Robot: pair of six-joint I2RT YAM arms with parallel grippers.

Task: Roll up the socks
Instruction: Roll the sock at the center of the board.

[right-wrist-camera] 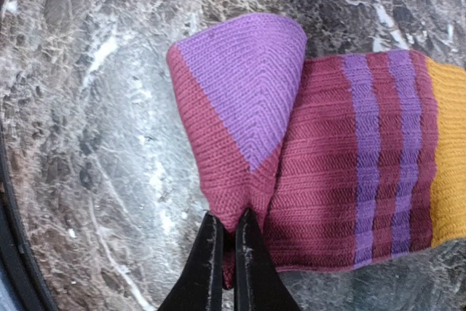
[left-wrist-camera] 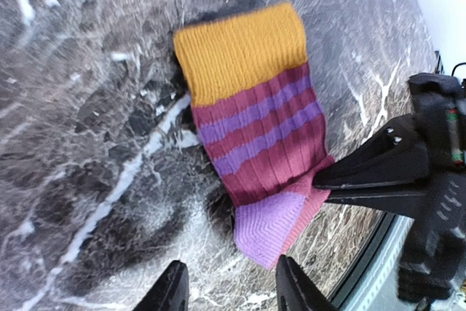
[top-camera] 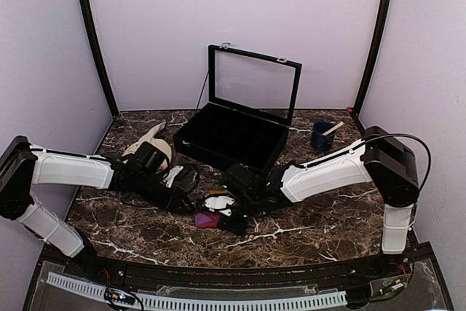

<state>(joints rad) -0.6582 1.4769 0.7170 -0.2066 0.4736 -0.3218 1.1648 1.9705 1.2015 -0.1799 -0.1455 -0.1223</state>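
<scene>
Both arms reached low from the near edge across the tabletop (top-camera: 320, 223), left pincer (top-camera: 188, 203) and right pincer (top-camera: 227, 218) flanking the pink sock (top-camera: 206, 219). From the left wrist, its fingers stood apart, empty, beside the sock's purple end. From the right wrist, jaws pinched shut on the folded pink edge.

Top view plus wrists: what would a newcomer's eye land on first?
The pink-and-purple striped sock with its orange cuff lies front centre, its lilac toe folded over and pinched by the right tool. The left tool stands open just off that toe end. Behind, a black case sits with its glass lid up.
</scene>
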